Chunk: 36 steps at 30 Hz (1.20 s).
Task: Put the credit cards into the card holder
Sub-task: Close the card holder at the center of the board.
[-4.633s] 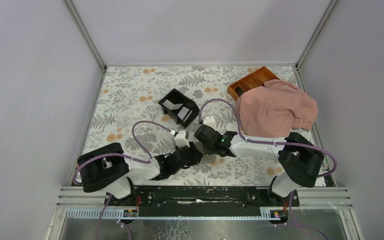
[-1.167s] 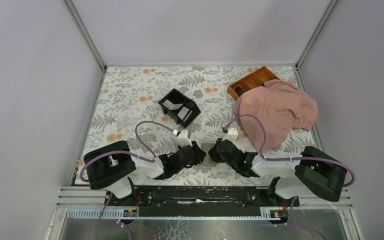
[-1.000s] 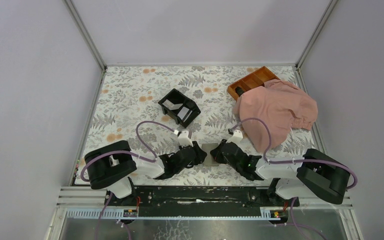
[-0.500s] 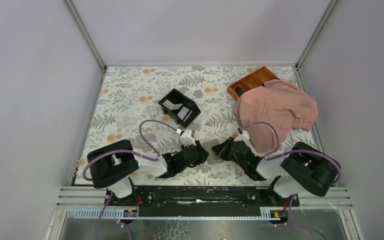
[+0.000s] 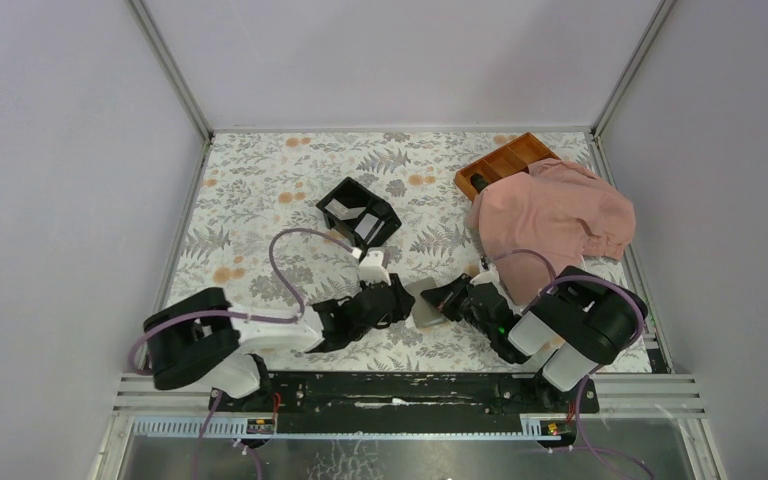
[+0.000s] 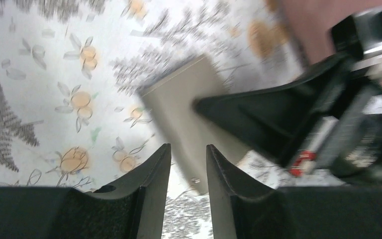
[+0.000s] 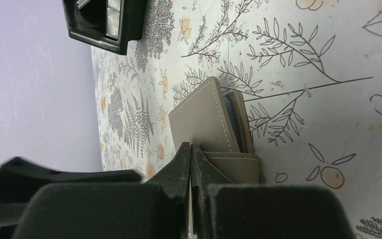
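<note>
Right arm (image 5: 570, 325) folded in — right gripper (image 7: 190, 148) pinching card holder (image 7: 201, 124), left gripper (image 6: 188, 149) part-open, empty

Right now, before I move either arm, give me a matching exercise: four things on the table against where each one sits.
1. card holder
2. black two-compartment box
3. orange-brown divided tray
4. pink cloth

A. far right, partly under the cloth
B. draped over the tray's near end
C. pinched in the jaws of the right gripper
D. standing alone, well left of the tray

Pairs: 1-C, 2-D, 3-A, 4-B.
</note>
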Each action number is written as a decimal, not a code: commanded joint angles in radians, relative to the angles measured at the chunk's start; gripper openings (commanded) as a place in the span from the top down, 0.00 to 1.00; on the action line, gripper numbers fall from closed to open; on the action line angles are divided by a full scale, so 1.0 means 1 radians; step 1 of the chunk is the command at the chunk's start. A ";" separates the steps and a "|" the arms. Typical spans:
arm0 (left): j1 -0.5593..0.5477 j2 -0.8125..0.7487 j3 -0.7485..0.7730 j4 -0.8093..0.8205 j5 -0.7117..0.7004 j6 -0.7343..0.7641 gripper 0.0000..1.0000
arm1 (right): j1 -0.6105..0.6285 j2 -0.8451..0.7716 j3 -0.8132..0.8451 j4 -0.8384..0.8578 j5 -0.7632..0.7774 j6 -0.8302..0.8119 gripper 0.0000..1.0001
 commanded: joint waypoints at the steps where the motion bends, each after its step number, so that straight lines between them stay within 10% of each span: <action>1: -0.006 -0.139 0.092 -0.077 -0.061 0.118 0.62 | -0.018 0.100 -0.058 -0.358 0.050 -0.064 1.00; 19: 0.028 0.408 0.217 0.164 0.307 0.081 0.88 | -0.020 0.101 -0.067 -0.335 0.055 -0.064 1.00; 36: 0.037 -0.063 0.100 0.022 -0.021 0.099 0.68 | -0.021 -0.099 0.068 -0.536 0.005 -0.223 0.86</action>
